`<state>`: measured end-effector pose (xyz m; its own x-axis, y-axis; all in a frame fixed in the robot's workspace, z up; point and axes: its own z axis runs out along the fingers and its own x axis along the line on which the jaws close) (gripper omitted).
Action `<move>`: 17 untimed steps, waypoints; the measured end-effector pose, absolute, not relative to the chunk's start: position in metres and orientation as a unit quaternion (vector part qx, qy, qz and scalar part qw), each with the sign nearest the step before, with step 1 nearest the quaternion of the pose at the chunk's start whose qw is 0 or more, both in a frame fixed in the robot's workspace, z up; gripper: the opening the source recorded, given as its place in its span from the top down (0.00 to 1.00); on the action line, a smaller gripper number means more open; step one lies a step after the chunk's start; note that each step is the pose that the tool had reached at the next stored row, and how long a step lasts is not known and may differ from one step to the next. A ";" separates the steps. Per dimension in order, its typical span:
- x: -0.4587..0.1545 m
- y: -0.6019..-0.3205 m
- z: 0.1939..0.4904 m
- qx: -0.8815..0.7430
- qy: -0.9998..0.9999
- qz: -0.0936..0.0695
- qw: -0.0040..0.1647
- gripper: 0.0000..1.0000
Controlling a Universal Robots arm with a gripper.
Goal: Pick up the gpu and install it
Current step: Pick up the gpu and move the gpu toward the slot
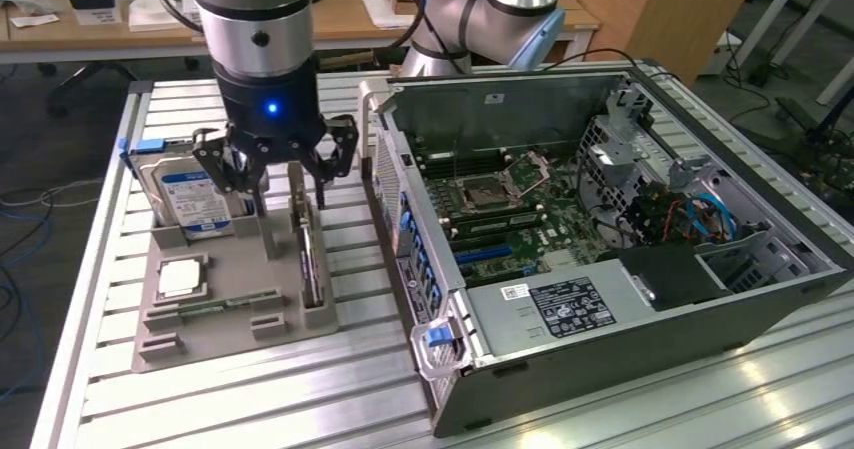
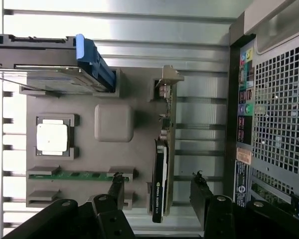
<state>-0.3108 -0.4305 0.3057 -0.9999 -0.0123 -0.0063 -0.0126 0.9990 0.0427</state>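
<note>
The gripper (image 1: 284,181) hangs with its jaws spread wide, holding nothing, just above the gpu (image 1: 310,264); the gpu stands on edge in a slot of the grey tray (image 1: 240,274), beside the open case (image 1: 641,359). In the wrist view, the fingers (image 2: 115,188) straddle it.

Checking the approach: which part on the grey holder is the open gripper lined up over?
The gpu, the edge-standing card nearest the computer case, framed between the fingers of the gripper. The hard drive, processor and memory stick sit aside.
</note>
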 end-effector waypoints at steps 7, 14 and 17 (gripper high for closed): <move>-0.307 -0.432 0.293 -0.006 1.000 0.021 0.003 0.35; -0.305 -0.432 0.280 -0.005 1.000 0.021 0.003 0.35; -0.305 -0.433 0.275 -0.005 1.000 0.021 0.003 0.35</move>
